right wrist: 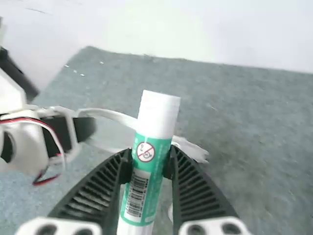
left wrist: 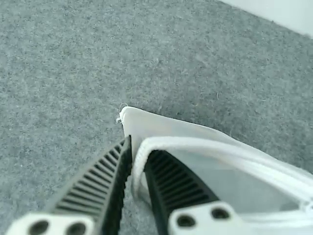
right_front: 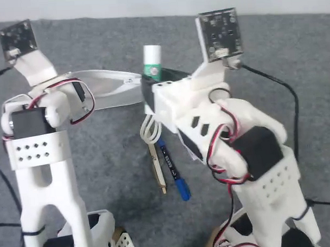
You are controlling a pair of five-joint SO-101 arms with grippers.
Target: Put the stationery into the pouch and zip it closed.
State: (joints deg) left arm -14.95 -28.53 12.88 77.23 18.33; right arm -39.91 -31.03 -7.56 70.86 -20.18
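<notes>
White pouch (left wrist: 220, 147) rim pinched in left hand (left wrist: 137, 150); right hand (right wrist: 149, 154) grips green-labelled glue stick (right wrist: 155, 120).

The right end effector (right wrist: 149, 156) clamped a glue stick (right wrist: 155, 115), cap pointing away. Just behind it, the white pouch (right wrist: 105, 116) stretched toward the other arm (right wrist: 34, 139), over the grey surface (right wrist: 244, 117).

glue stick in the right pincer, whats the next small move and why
Probably ease the right pincer toward the pouch mouth and tip the glue stick over the opening. The stick is clamped upright by the pouch's end, not yet inside, while the left pincer pinches the pouch's rim.
</notes>
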